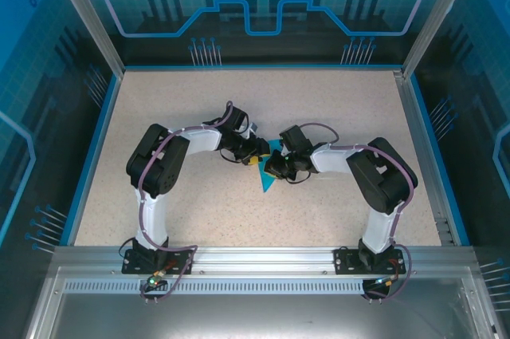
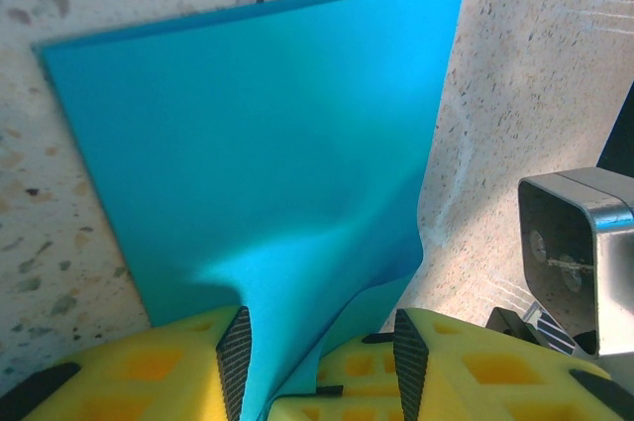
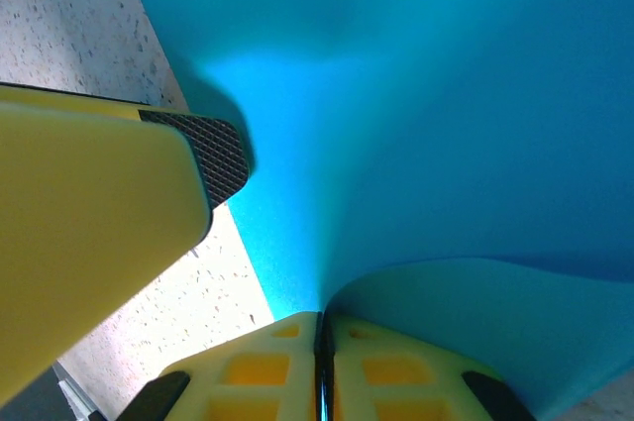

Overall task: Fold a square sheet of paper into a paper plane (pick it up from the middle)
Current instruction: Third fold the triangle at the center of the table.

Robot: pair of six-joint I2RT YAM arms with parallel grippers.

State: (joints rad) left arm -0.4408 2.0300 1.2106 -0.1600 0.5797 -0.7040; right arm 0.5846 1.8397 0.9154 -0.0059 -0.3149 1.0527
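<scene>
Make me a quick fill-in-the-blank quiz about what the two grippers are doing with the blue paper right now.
1. The right gripper has its fingers ___ on the blue paper.
2. The left gripper has its fingers ___, with a raised fold of the paper running between them.
3. The fingers of both grippers are coloured ___.

Missing words: shut; open; yellow.
</scene>
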